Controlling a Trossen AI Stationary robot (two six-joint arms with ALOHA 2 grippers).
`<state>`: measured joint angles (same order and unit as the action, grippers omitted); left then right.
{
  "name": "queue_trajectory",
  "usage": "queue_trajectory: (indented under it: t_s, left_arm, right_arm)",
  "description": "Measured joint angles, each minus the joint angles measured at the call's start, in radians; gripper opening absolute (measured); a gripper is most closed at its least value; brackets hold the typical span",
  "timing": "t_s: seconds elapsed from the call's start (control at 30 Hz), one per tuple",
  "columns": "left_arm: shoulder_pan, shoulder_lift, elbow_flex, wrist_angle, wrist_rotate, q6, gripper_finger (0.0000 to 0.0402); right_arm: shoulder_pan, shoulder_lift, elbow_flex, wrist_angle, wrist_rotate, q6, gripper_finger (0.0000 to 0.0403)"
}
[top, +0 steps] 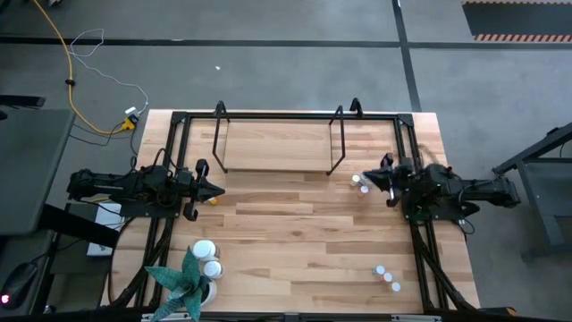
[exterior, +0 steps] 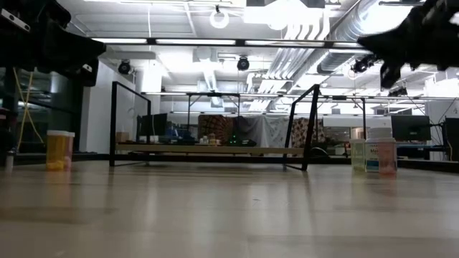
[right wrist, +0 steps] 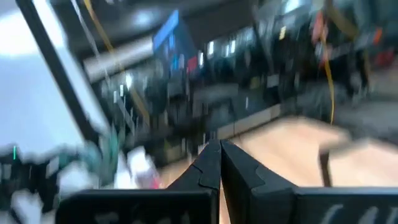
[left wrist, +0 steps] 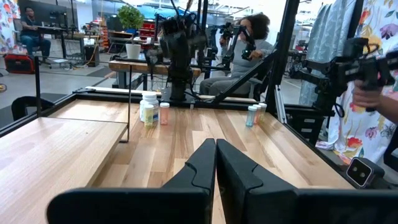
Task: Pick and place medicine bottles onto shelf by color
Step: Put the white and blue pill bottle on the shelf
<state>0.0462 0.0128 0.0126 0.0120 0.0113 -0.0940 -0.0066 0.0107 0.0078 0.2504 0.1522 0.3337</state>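
Observation:
The shelf, a light-wood board in black tube hoops, stands at the table's far middle and also shows in the low view. My left gripper is shut and empty above the table's left side, next to a small yellow bottle standing on its base. My right gripper is shut and empty above the right side, its tip beside two small white-topped bottles that stand near the shelf's right end. In each wrist view, the left and the right, the fingers meet with nothing between them.
Two larger white bottles stand at the near left beside a green spiky plant. Three tiny bottles stand in a row at the near right. The table's middle is bare wood. People sit and stand beyond the table.

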Motion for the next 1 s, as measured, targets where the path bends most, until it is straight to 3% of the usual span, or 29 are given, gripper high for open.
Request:
queue_trajectory:
  t_s: [0.13, 0.27, 0.47, 0.63, 0.83, 1.0]
  left_arm:
    - [0.0, 0.0, 0.0, 0.0, 0.0, 0.0, 0.0003]
    - [0.0, 0.0, 0.0, 0.0, 0.0, 0.0, 0.0003]
    - [0.0, 0.0, 0.0, 0.0, 0.0, 0.0, 0.0003]
    - [0.0, 0.0, 0.0, 0.0, 0.0, 0.0, 0.0003]
    - [0.0, 0.0, 0.0, 0.0, 0.0, 0.0, 0.0003]
    - [0.0, 0.0, 0.0, 0.0, 0.0, 0.0, 0.0003]
  right_arm:
    - [0.0, 0.029, 0.003, 0.187, 0.023, 0.001, 0.0001]
    - [0.0, 0.107, 0.084, 0.091, 0.078, -0.003, 0.0019]
    - [0.0, 0.286, 0.367, -0.475, 0.239, -0.011, 0.0129]
    - [0.0, 0.456, 0.607, -0.975, 0.367, 0.165, 0.0213]
    - [0.0, 0.631, 0.734, -1.316, 0.366, 0.47, 0.0235]
    - [-0.001, 0.728, 0.736, -1.396, 0.285, 0.584, 0.0236]
